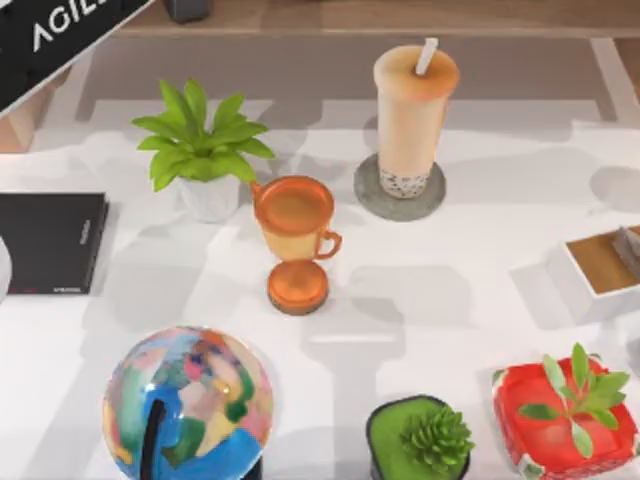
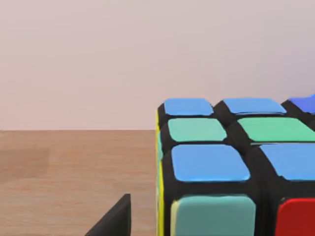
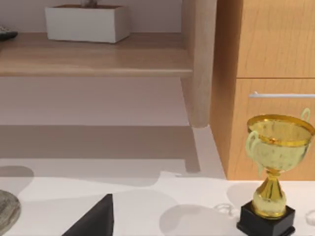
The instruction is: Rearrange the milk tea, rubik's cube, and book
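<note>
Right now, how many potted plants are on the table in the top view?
3: a leafy plant at back left in a white pot, a succulent at front centre-right, a sprig in the red pot at front right.

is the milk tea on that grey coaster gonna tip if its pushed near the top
Probably. The milk tea is tall and narrows toward its base, so a push up high would likely topple it. It stands on a small grey coaster, which may slide along with it. The clear plastic wall looks smooth, so a pincer might slip; gripping low seems safer.

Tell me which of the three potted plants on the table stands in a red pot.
The plant at the table's front right corner. The leafy one has a white pot, the succulent a black one.
</note>
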